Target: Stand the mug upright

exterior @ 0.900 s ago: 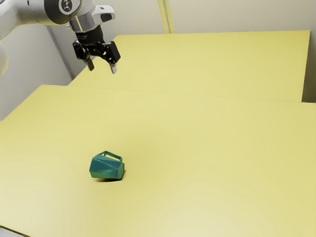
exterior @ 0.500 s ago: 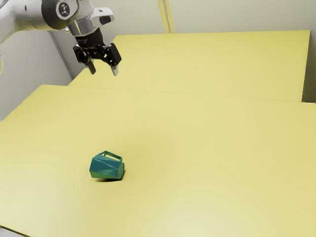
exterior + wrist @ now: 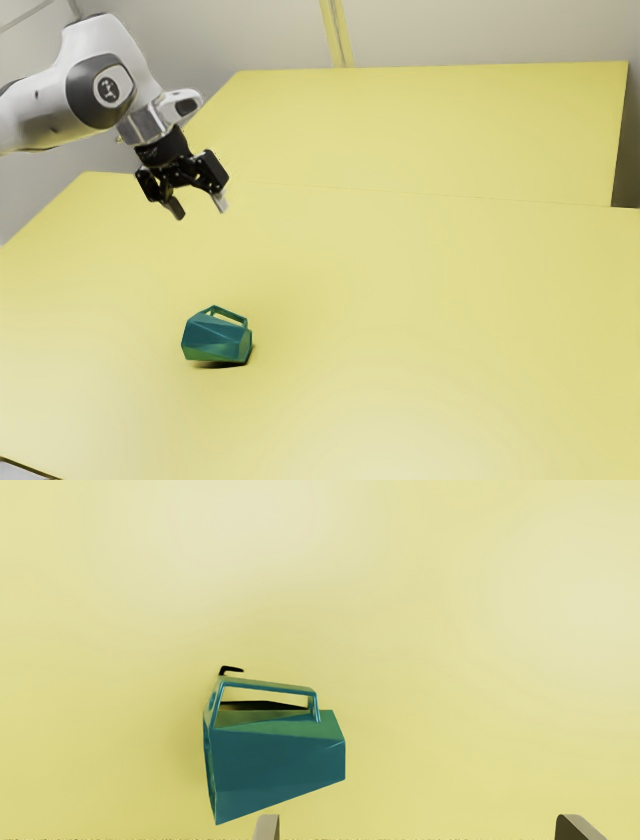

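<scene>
A teal, faceted mug (image 3: pixel 217 338) lies on its side on the yellow table, its handle raised along the upper side. My gripper (image 3: pixel 197 212) hangs well above the table in the exterior view, higher than the mug and not touching it. In the wrist view the mug (image 3: pixel 275 760) shows its handle and tapering body, with its wider end turned away from the space between the fingers. The gripper (image 3: pixel 417 827) is open there, its two fingertips wide apart with nothing held; the mug lies nearer one of them.
The yellow table (image 3: pixel 430 330) extends around the mug on all sides. Behind it, a second yellow surface (image 3: pixel 430 130) stretches toward the pale wall (image 3: pixel 480 30).
My gripper has come down toward the table and shifted slightly to the exterior view's left, with more of the arm now showing. The mug has not moved.
</scene>
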